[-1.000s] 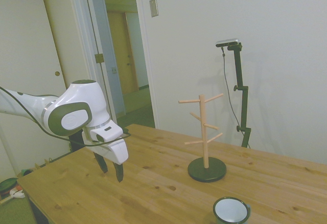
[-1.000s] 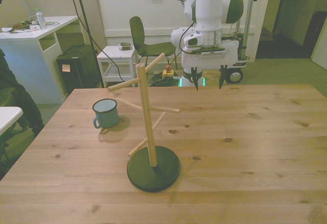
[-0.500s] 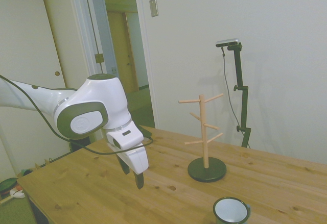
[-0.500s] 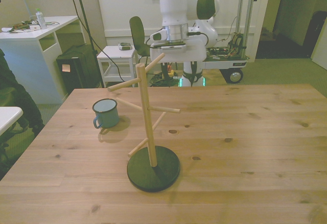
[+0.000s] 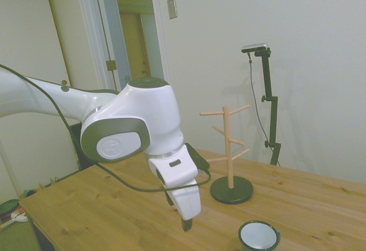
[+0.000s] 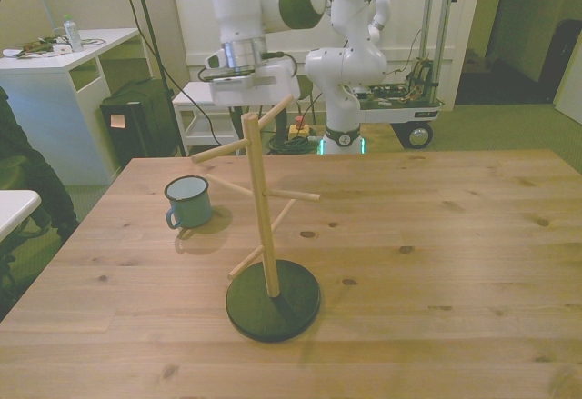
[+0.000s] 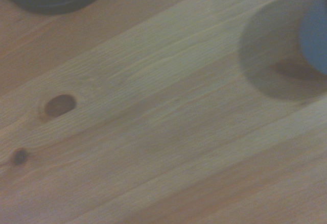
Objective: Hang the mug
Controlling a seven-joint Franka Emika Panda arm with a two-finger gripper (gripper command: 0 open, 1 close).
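Mug: the small blue enamel mug stands upright on the wooden table, left of the stand in the front view, handle toward the near side.
Fingers: the white arm's gripper hangs above the table near the mug; its fingers are apart.
Stand: the wooden peg stand on a dark round base is mid-table.
Advice: judged, grip the rim opposite the handle, leaving the loop free for a peg.

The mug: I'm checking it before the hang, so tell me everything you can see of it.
The mug is small, blue outside and white inside with a dark rim, and looks like enamel. It stands upright and empty on the wooden table, on the front view's left of the wooden peg stand, apart from the stand's dark round base. A small loop handle shows low on its side in the front view. In the side view it sits at the picture's bottom edge. Nothing touches it but the table; the gripper hangs nearby, above the table.
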